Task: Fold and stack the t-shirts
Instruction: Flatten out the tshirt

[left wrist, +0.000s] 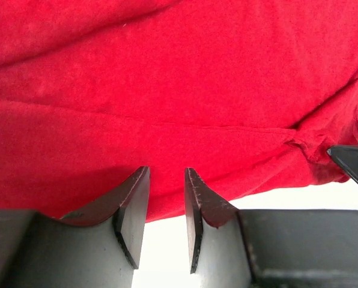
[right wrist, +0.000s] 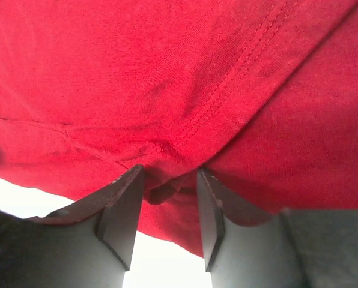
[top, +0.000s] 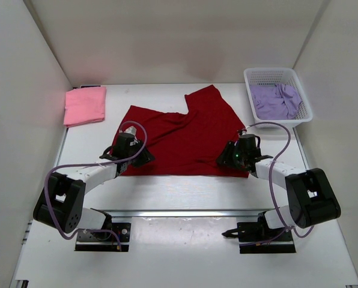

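Cloth of the red shirt (top: 179,141) lies spread across the middle of the bench (top: 185,187), mostly flat, with one far part turned over and pointing toward the back wall. Its near hem runs between the two hands. The right hand (right wrist: 170,174) sits at the shirt's near right corner, its fingers (right wrist: 122,207) drawn close, with a small bunched fold of hem between them, but it does not yet have hold of the shirt there. The left hand (left wrist: 167,174) sits at the near left corner, its fingers only a narrow gap apart. The shirt's edge shows in that gap, but whether it is pinched or merely lies under the tips cannot be told. Both arms are folded low, elbows out toward the bench sides, forearms angling inward and wrists down close to the surface, each hand pointing in at the cloth from its own side. The pink shirt (top: 84,105) lies folded at the far left of the bench, well apart from the red one. The lavender shirt (top: 276,101) lies crumpled inside the basket (top: 274,72) at the far right.
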